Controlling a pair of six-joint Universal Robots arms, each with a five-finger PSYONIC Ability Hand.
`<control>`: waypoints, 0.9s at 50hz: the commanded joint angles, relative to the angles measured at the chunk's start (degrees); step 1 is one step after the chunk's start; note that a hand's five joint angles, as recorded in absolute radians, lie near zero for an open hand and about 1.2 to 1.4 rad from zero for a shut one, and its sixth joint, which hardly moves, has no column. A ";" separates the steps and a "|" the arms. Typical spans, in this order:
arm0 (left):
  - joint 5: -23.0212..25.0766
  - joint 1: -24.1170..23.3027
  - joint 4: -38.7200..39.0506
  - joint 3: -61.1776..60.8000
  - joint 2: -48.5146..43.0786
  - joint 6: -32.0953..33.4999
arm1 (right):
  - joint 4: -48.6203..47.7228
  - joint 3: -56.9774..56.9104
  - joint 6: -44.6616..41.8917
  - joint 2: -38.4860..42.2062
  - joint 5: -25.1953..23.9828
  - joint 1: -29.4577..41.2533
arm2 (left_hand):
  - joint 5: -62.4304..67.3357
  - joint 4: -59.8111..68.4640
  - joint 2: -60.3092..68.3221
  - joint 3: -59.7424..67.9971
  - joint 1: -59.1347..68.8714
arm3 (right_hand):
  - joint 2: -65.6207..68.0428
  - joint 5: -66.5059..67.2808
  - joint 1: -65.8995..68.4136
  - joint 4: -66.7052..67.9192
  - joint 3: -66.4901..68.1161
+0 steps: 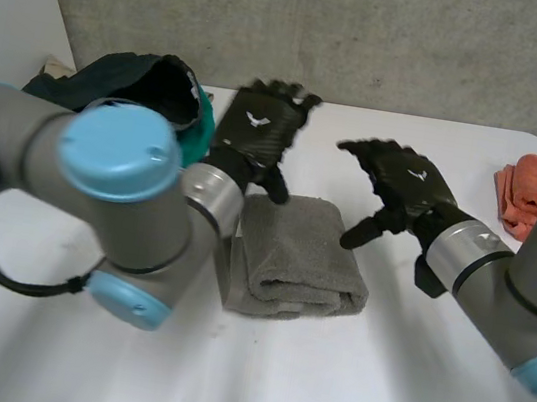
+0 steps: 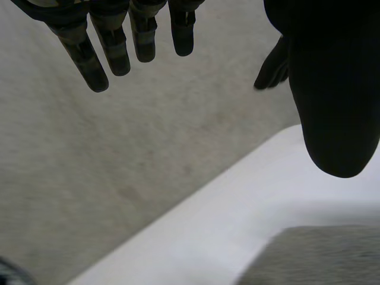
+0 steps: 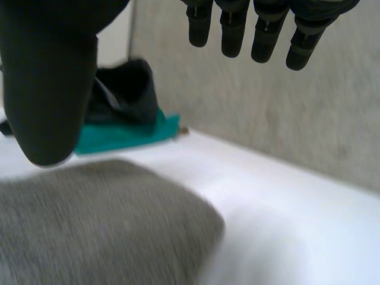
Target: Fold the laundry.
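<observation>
I log one folded grey towel, terry nap, a thick rounded rectangle on the smooth white table, lying between both thumbs.

- **Left hand**: fingers straight and empty, thumb tip at the towel's far corner.
- **Right hand**: fingers loosely bent and empty, thumb tip near the towel's side edge.
- **Beside the left fingers:** crumpled dark garment and teal cloth.
- **Well apart from the right fingers:** rumpled orange cloth.

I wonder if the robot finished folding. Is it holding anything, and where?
Nothing is held. The left hand and the right hand are both open above the folded grey towel, gripping no part of it.
</observation>
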 commanded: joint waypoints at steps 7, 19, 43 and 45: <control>-4.87 -2.28 -18.92 13.45 -14.99 -1.31 | 12.50 -12.61 -6.44 14.82 -1.17 -1.01 | 3.29 4.64 4.50 4.18 5.27 | -2.47 -2.67 -3.26 -2.52 -2.45; -15.78 -2.64 -24.55 10.46 -14.38 12.92 | 15.41 -17.27 -16.55 22.29 -0.91 1.80 | 1.61 2.96 2.82 2.50 3.59 | -1.22 -1.42 -2.01 -1.27 -1.20; -6.83 -2.99 -16.38 -1.13 7.93 8.98 | -6.19 8.97 -24.46 1.82 4.55 10.31 | -1.76 -0.41 -0.55 -0.86 0.22 | -1.38 -1.58 -2.17 -1.43 -1.36; -3.76 -1.77 -15.24 -3.59 10.22 7.22 | -9.10 12.07 -24.81 1.90 4.63 11.73 | -1.59 -0.24 -0.38 -0.70 0.39 | -1.38 -1.58 -2.17 -1.43 -1.36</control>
